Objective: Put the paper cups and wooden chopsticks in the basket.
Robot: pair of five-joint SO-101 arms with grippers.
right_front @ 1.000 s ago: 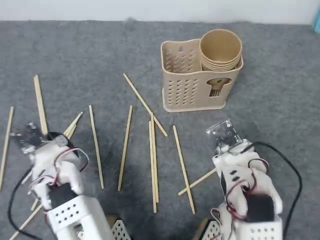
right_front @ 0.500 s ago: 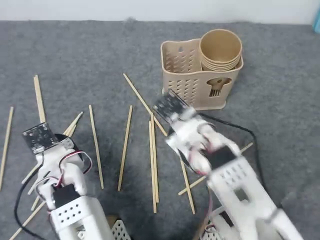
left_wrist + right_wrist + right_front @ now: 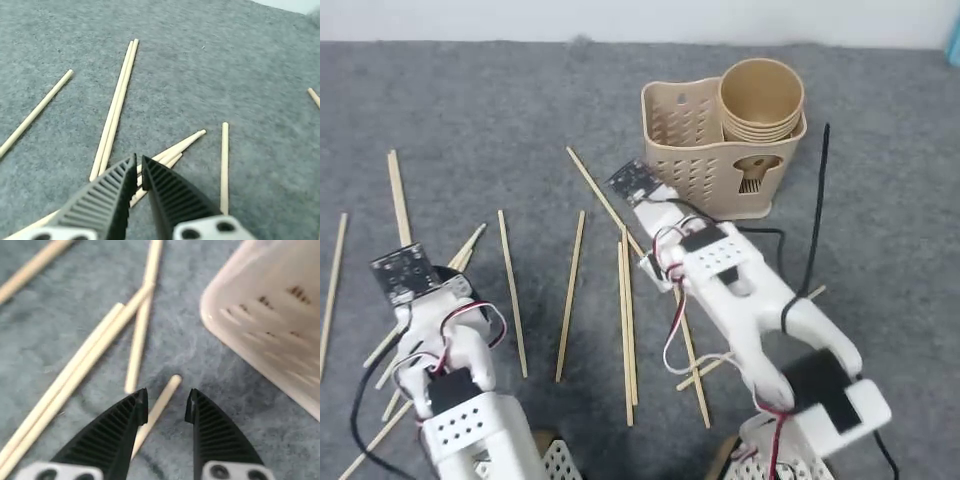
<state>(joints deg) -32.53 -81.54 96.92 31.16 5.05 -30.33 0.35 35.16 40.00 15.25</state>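
A beige slotted basket stands at the back right with a stack of paper cups in its right compartment. Several wooden chopsticks lie scattered on the grey carpet, among them a pair in the middle and one running toward the basket. My right arm stretches to the basket's front left corner. My right gripper is open just above the carpet, its jaws on either side of a chopstick's end, with the basket wall close by. My left gripper is shut and holds nothing, above crossed chopsticks.
More chopsticks lie at the far left and beside the left arm. A black cable rises by the basket's right side. The carpet's far edge meets a white wall.
My right arm has swung from its folded pose at the front right, forward and left, to the chopsticks in front of the basket. The left arm shifted only slightly.
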